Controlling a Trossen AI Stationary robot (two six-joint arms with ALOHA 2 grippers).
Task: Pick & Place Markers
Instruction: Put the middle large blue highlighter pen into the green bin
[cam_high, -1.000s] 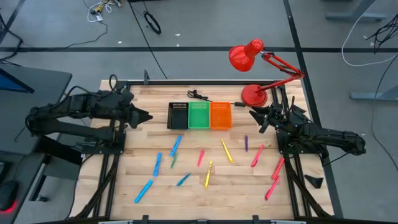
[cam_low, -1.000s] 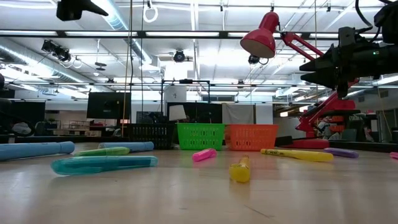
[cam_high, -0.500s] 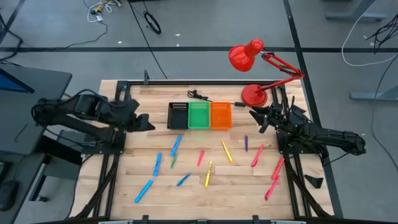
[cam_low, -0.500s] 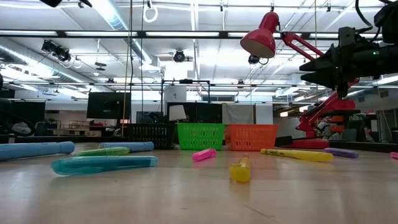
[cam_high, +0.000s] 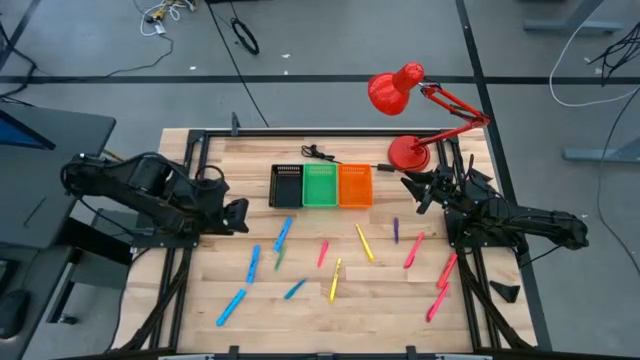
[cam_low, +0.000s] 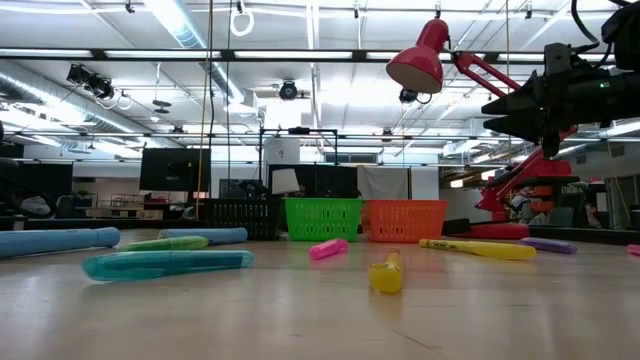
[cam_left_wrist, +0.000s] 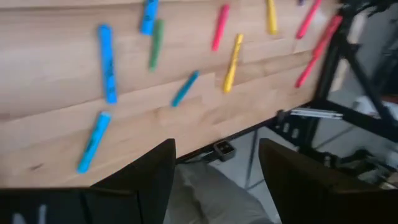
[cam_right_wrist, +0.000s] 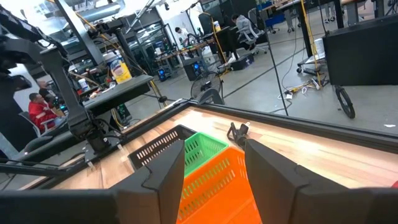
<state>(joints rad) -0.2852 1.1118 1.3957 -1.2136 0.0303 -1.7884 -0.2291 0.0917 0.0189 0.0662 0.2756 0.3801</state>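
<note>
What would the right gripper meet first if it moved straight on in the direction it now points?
Probably the orange bin: the open right gripper points right at it, with the green bin just past. It seems raised above the table, so it might pass over.

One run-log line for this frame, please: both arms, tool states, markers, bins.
left tool: open, empty, over table's left side | right tool: open, empty, beside orange bin | markers: all loose on table | bins: no markers seen

Markers (cam_high: 322, 253) lie scattered on table.
</note>
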